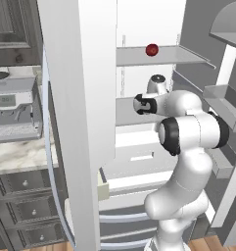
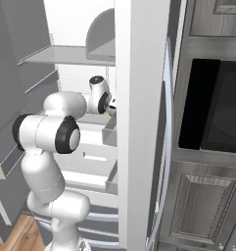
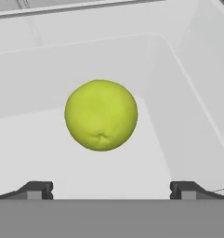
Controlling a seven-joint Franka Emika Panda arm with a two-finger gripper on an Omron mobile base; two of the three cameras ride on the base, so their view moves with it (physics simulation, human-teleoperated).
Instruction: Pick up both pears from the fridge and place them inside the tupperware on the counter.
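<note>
Nearest the camera base, the white Franka arm with dark joints rises from the floor and folds forward into the tall light-grey fridge, whose white inner shelves stand between its opened doors. In the hand view the two-finger gripper has its small dark tips spread wide, one at the lower left and one at the lower right, with nothing between them. Just beyond the tips the round yellow-green pear sits on a white shelf floor, near the centre of the gap but a little to the left, and apart from both tips. I judge this to be the approach to the first grasp, and the main risk is that a round, smooth fruit rolls away toward the back wall if one finger touches it before the other, since the pear is slightly off the midline. Closing too early could also pinch only its near curve and squeeze it out. The shelf walls close by at the right could catch a finger. Farther up, the glossy red apple rests on a higher grey shelf; the arm's elbow could knock that shelf's edge while backing out.
</note>
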